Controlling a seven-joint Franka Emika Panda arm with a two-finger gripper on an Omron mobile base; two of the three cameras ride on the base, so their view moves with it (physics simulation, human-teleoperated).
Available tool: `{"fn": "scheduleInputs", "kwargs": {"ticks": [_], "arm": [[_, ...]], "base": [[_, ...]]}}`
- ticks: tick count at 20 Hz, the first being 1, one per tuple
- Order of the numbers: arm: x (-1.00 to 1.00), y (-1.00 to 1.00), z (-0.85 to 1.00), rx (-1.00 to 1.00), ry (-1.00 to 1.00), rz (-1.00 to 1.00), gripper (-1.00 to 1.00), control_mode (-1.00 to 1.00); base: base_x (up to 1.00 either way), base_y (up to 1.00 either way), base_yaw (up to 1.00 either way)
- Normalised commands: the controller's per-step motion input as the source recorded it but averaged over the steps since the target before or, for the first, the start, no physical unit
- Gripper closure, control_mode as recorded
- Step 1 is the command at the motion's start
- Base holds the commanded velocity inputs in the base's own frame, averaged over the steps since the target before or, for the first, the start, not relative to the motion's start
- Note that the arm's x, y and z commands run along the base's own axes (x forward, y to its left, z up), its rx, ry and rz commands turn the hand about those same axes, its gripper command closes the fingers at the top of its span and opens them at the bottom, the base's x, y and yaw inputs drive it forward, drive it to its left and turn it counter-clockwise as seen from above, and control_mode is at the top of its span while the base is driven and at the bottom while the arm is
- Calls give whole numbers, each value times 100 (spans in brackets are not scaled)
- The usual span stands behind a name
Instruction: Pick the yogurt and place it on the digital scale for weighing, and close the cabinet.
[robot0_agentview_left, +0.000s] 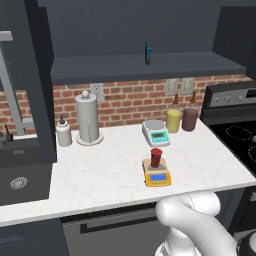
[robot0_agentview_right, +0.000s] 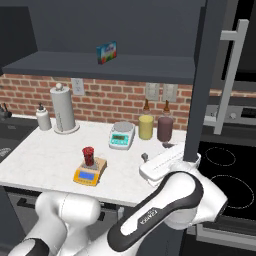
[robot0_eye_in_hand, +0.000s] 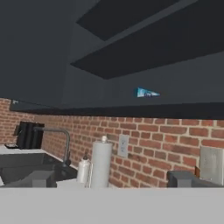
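Yogurt (robot0_agentview_left: 156, 157), ribbed dark red cylinder, stands on flat orange digital scale (robot0_agentview_left: 157, 176); we see panelled cabinet (robot0_agentview_right: 212, 75) door open, gripper (robot0_agentview_right: 146, 159) jaws spread.

Dark red yogurt (robot0_agentview_left: 156, 157) on an orange-yellow scale (robot0_agentview_left: 157, 174) with blue display. White marbled countertop (robot0_agentview_left: 110, 170). Red brick wall (robot0_agentview_left: 130, 102). Navy-grey cabinet (robot0_agentview_left: 135, 67), silver handle (robot0_agentview_right: 231, 75). Yellow jar (robot0_agentview_left: 173, 120), maroon jar (robot0_agentview_left: 189, 119).

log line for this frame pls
yogurt: on digital scale | cabinet: doors open | gripper: open, empty, near right door
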Motion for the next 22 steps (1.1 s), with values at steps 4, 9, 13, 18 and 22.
{"fn": "scheduleInputs", "kwargs": {"ticks": [4,9,13,18,22], "arm": [[4,-52,5,11,-13,0,-100,-100],[0,-58,10,12,-19,0,-100,-100],[0,-44,-4,9,-13,1,-100,-100],[0,-33,-21,9,-10,6,-100,-100],[0,-37,0,9,-9,3,-100,-100]], "base": [[0,0,0],[0,0,0],[0,0,0],[0,0,0],[0,0,0]]}}
